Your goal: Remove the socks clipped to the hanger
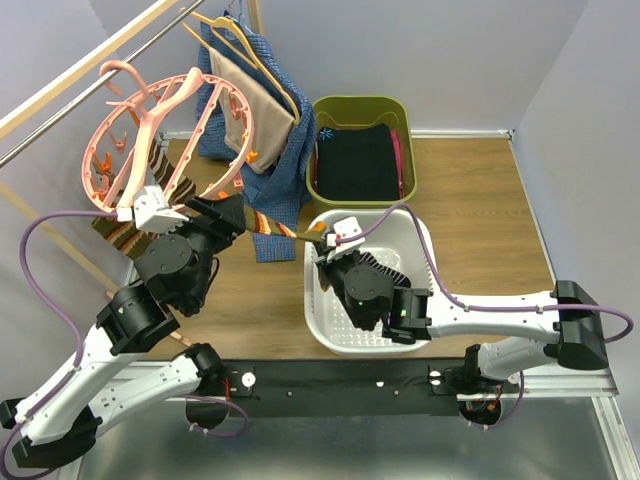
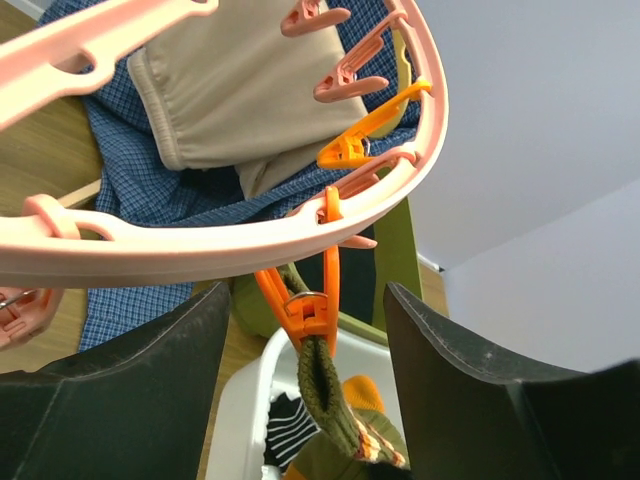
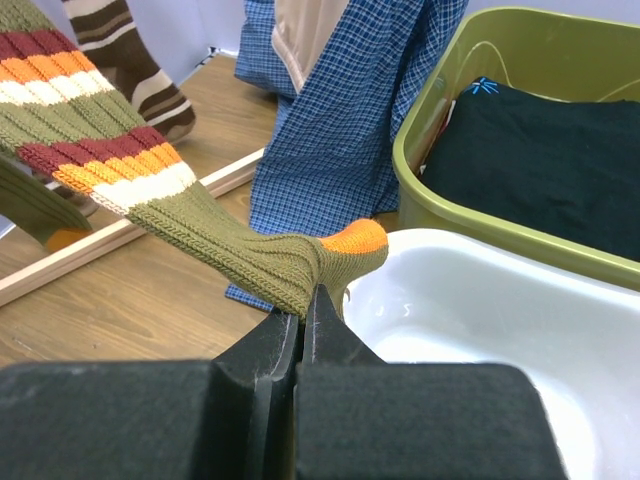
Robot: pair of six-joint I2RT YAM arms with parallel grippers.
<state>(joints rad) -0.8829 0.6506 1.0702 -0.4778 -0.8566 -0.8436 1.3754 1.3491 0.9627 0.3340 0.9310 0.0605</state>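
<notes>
One sock (image 3: 200,220) is in progress: we're clenching the right gripper (image 3: 305,310) on it by the orange heel, holding it taut near the white basket (image 3: 450,250). Its cuff is sitting in an orange clip (image 2: 310,320) under the hanger (image 2: 200,250) ring. We're closing the left gripper (image 2: 307,300), fingers either side of that clip, gripping nothing. Another brown striped sock (image 3: 130,60) is hanging beyond. Something black-and-white striped is lying in the basket, possibly a sock already off. We're judging the job as partway, clip release pending
</notes>
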